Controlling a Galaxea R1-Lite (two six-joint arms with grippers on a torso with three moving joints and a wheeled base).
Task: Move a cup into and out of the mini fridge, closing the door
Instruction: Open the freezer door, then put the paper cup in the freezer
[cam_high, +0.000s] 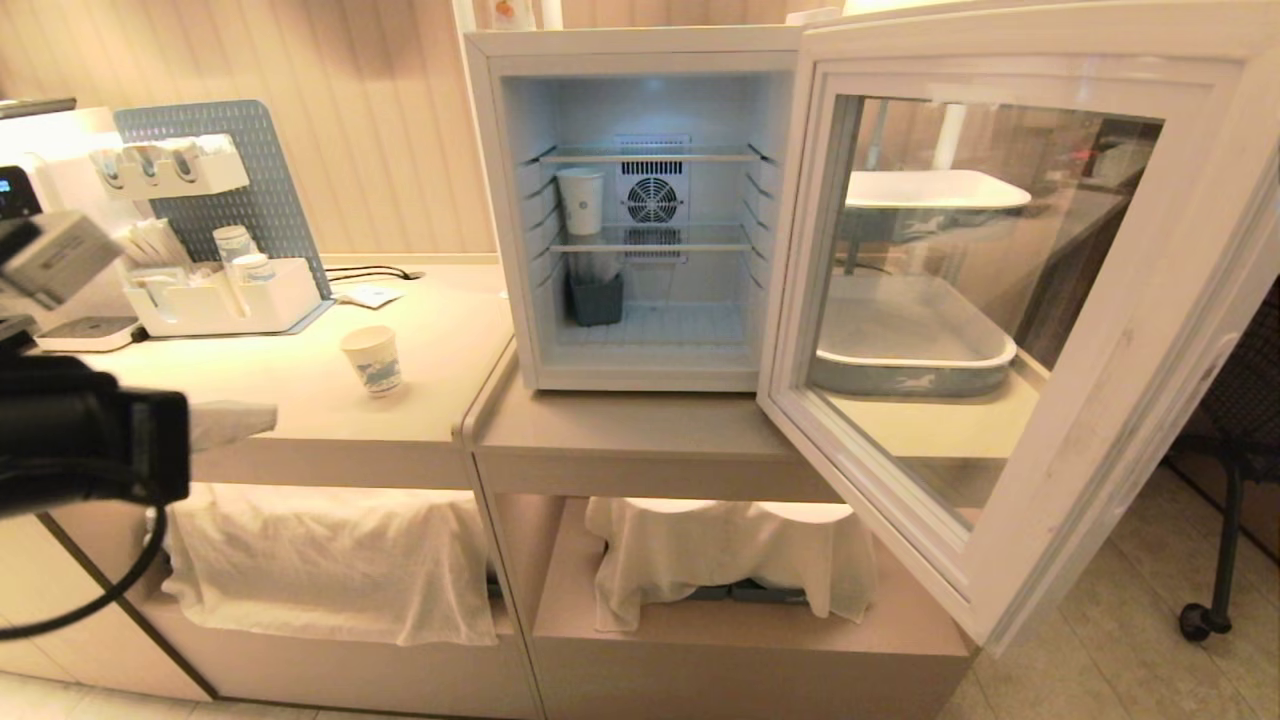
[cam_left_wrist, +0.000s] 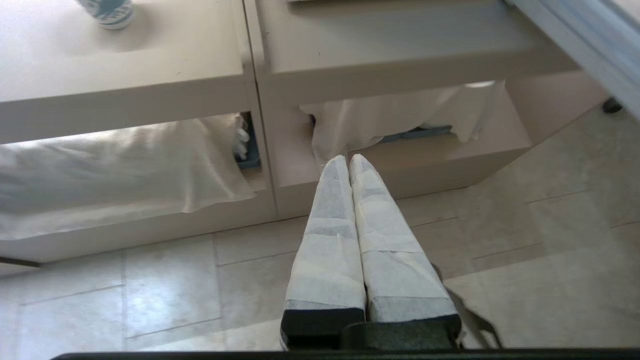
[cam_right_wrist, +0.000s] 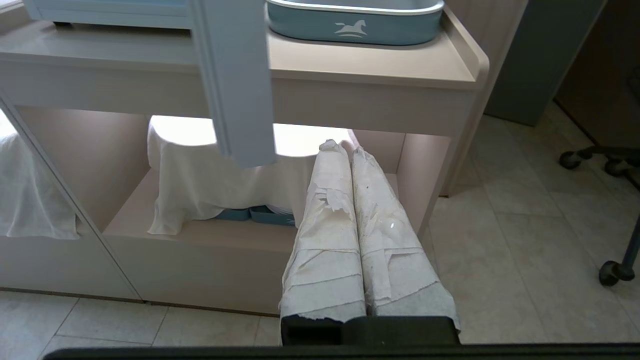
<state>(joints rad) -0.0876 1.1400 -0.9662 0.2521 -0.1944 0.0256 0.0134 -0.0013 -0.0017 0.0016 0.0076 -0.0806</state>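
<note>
The cup (cam_high: 371, 359), white paper with a blue horse print, stands upright on the left counter; its base also shows in the left wrist view (cam_left_wrist: 108, 11). The mini fridge (cam_high: 640, 378) stands on the lower counter, lit inside. Its door (cam_high: 1180, 300) is swung wide open to the right. My left gripper (cam_high: 268, 417) hangs shut and empty off the counter's front edge, left of the cup and nearer to me, with its taped fingers (cam_left_wrist: 330, 220) pressed together. My right gripper (cam_right_wrist: 345, 148) is shut and empty, low before the open lower shelf, under the door's edge (cam_right_wrist: 235, 75).
A taller white cup (cam_high: 581, 200) sits on the left of the fridge's lower glass shelf, with a dark bin (cam_high: 595, 298) on its floor. A white organiser (cam_high: 225, 300) stands at the back left. A blue-grey tray (cam_right_wrist: 355, 22) lies behind the door. White cloths (cam_high: 330, 560) drape the lower shelves. A chair's wheel (cam_high: 1195, 620) is at the right.
</note>
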